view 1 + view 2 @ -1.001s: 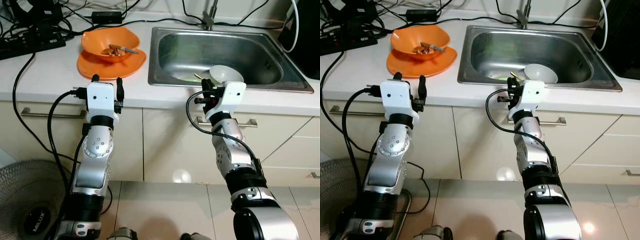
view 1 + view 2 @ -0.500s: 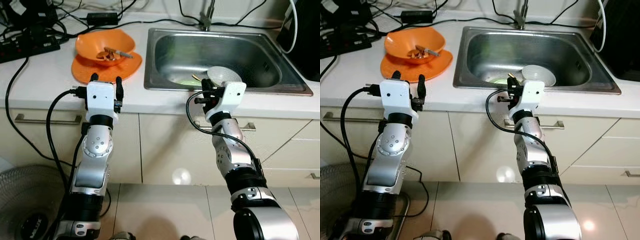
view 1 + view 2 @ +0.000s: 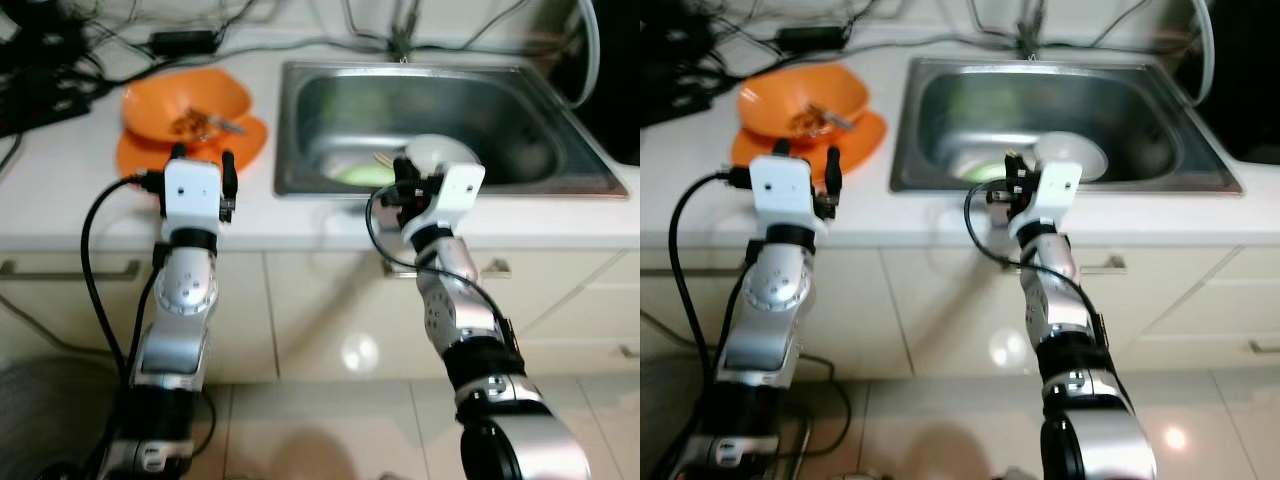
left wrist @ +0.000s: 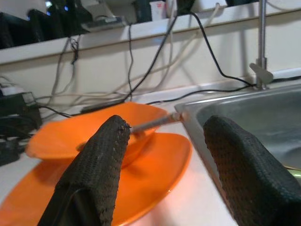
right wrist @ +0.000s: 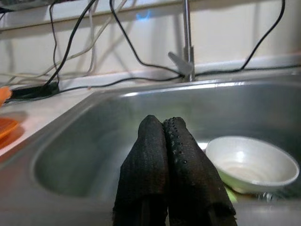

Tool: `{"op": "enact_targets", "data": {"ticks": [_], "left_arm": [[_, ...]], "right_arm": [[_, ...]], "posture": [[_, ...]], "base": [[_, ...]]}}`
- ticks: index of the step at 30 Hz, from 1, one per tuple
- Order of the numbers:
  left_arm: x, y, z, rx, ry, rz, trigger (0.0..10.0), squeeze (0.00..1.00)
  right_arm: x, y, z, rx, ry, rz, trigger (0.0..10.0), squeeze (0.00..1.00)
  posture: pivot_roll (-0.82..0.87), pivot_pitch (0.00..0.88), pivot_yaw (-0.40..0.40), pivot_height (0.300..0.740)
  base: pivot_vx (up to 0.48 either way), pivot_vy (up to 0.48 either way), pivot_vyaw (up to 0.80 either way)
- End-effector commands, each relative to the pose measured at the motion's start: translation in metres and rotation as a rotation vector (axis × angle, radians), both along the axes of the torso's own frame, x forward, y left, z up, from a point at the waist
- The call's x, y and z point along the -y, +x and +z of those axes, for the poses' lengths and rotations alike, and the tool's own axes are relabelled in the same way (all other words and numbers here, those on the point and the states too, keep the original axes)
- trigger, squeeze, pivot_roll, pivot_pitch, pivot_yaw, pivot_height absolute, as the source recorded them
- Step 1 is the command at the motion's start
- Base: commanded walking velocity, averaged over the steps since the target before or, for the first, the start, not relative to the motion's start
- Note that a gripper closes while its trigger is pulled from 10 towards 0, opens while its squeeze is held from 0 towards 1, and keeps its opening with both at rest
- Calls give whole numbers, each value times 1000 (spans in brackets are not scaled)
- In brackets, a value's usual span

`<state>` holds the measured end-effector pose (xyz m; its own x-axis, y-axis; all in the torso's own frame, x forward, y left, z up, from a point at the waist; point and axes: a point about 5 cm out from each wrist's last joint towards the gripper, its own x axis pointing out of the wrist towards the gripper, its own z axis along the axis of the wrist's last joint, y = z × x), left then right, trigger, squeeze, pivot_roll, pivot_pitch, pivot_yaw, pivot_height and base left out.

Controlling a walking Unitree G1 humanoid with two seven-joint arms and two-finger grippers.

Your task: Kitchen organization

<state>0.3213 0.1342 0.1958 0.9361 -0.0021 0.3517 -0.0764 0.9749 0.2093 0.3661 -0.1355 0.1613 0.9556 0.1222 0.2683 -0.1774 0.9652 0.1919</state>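
Observation:
An orange bowl (image 3: 185,100) with food scraps and a metal utensil (image 4: 153,123) sits on an orange plate (image 3: 135,157) on the white counter, left of the steel sink (image 3: 440,72). My left gripper (image 3: 203,155) is open at the counter's front edge, just in front of the plate, with nothing between its fingers (image 4: 101,165). A white bowl (image 3: 440,152) lies in the sink beside something green (image 3: 362,175). My right gripper (image 3: 403,172) is shut and empty at the sink's front rim, close to the white bowl (image 5: 251,162).
Black cables and a power strip (image 3: 45,95) lie along the counter's back left. A faucet (image 5: 186,42) stands behind the sink. A dark object (image 3: 612,85) stands at the right. Cabinet drawers with handles (image 3: 55,268) are below the counter, above a tiled floor.
The view has shifted and blurred as I moved closer to the counter. Both grippers now reach the counter's edge, nearer the plate and sink. Neither has opened or shut.

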Motion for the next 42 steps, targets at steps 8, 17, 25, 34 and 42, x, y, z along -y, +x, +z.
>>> {"op": "enact_targets", "data": {"ticks": [8, 17, 25, 34, 42], "left_arm": [[-7, -2, 2, 18, 13, 20, 10000, 0], [-7, -2, 4, 26, 35, 22, 10000, 0], [-7, -1, 6, 26, 67, 30, 10000, 0], [-7, -1, 5, 19, 73, 33, 10000, 0], [-7, -1, 5, 18, 74, 33, 10000, 0]], "right_arm": [[-11, -1, 4, 25, 8, 31, 10000, 0], [-12, -1, 5, 27, 5, 37, 10000, 0], [-14, -1, 3, 23, 0, 43, 10000, 0], [-15, -2, 4, 33, -1, 43, 10000, 0], [-12, -1, 3, 26, 0, 32, 10000, 0]], "posture": [[47, 76, -29, 732], [48, 76, -30, 732], [46, 75, -27, 732], [48, 76, -29, 732], [47, 75, -28, 732]], "base": [[0, 0, 0], [0, 0, 0], [0, 0, 0], [0, 0, 356], [30, 0, 0]]}}
